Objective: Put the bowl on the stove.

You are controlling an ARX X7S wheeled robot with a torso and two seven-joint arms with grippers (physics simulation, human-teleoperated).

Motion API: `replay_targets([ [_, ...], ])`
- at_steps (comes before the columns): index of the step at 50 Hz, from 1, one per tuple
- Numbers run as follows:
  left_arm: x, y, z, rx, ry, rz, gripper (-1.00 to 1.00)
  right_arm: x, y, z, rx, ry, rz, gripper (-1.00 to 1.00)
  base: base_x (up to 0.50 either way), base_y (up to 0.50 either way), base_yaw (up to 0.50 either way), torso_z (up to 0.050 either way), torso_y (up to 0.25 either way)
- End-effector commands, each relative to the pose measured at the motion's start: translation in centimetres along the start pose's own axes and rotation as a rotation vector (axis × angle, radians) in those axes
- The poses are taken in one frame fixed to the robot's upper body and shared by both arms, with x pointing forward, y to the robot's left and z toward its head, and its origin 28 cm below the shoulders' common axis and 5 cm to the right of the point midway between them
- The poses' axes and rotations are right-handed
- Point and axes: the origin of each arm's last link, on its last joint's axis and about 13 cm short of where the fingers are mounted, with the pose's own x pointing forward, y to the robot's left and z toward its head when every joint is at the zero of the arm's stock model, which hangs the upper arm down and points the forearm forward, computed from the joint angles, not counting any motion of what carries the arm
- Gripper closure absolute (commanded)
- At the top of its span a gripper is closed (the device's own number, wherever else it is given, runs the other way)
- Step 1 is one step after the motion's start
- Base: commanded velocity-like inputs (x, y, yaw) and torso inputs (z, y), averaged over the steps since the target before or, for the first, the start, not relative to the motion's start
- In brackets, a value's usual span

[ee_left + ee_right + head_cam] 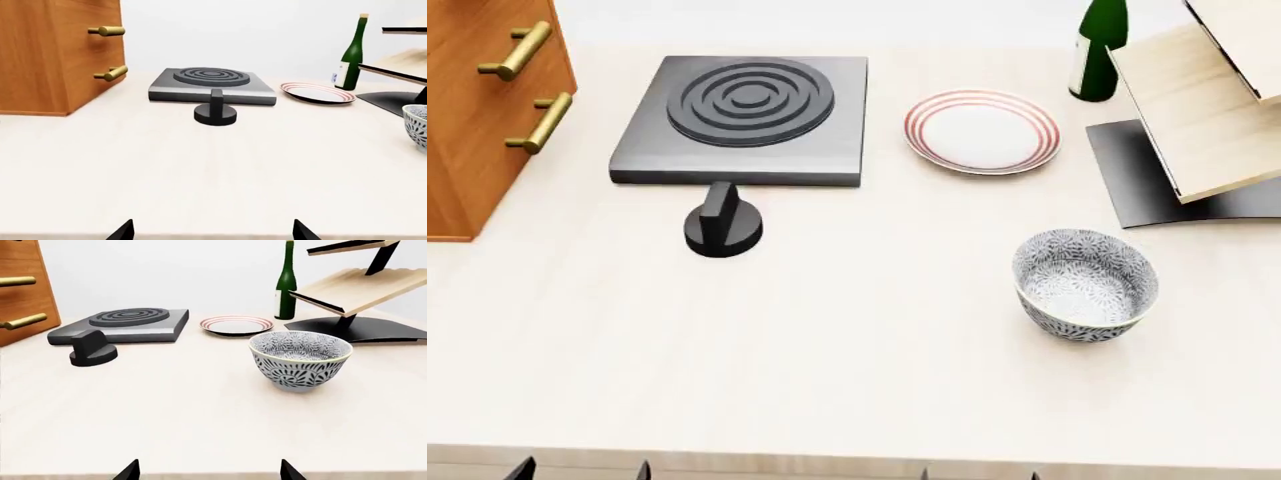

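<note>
The bowl (1086, 284), small, deep and white with a grey-blue floral pattern, stands upright on the pale table, right of centre; it also shows in the right wrist view (300, 360) and at the edge of the left wrist view (417, 124). The stove (747, 116), a dark grey slab with a ring burner, lies at the back left, and shows in both wrist views (212, 84) (123, 322). My left gripper (212, 231) and right gripper (209, 471) are open and empty at the table's near edge, far short of the bowl. Their fingertips (521, 468) peek in at the head view's bottom.
A black round knob (722, 226) stands just in front of the stove. A flat white plate with red rim rings (982, 131) lies right of the stove. A green bottle (1098, 45) and a tilted wooden rack on a black base (1208, 110) stand at the back right. A wooden drawer cabinet (481, 110) stands at the left.
</note>
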Motion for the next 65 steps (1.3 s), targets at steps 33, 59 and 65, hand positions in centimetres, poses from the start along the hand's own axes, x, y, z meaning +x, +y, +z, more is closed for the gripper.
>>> replay_targets([
  [33, -5.3, 6.1, 22.3, -0.22, -0.789, -0.215, -1.0, -8.8, -13.8, 23.7, -0.072, -0.394, -0.132, -1.0, 0.0, 0.0, 0.0, 0.0, 0.0],
  [59, -7.5, 7.4, 24.5, -0.226, -0.935, -0.22, -1.0, -11.1, -15.4, 22.2, -0.068, -0.386, -0.111, -1.0, 0.0, 0.0, 0.0, 0.0, 0.0],
  [65, -7.5, 7.4, 24.5, -0.236, -0.936, -0.221, -1.0, -10.6, -15.1, 21.8, -0.07, -0.368, -0.083, -1.0, 0.0, 0.43, 0.0, 0.0, 0.0],
])
